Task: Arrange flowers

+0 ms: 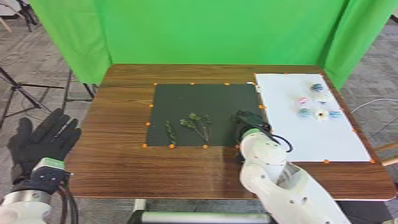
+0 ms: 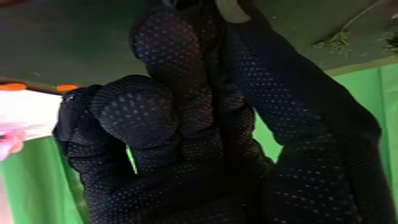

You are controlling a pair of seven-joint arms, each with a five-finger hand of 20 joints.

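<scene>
A big green cloth (image 1: 213, 32) hangs behind the far edge of the brown bench (image 1: 111, 170). On the bench, a white sheet (image 1: 306, 145) lies by the right edge. A dark sheet (image 1: 182, 97) lies to its left, around the middle of the bench.

The left hand (image 1: 43, 142) is just past the left edge of the bench, with its fingers wide open and holding nothing. The right hand (image 1: 250, 120) is over the right side of the dark sheet, next to the white one. Its fingers are bent in and close together. By their tips in the right wrist view is a bit of pale green stem (image 2: 233, 11), and it looks pinched there.

A green sprig with thin branches (image 1: 195, 123) lies on the dark sheet, in the half by the bench's near edge. A skinny leafy sprig (image 1: 171, 132) lies to its left. The little flowers are on the white sheet, toward the bench's far right corner: a pink one (image 1: 303, 100), a white one (image 1: 321, 114) and some blue ones (image 1: 335, 114). Tiny orange dots (image 1: 205, 146) sit around both sheets.
</scene>
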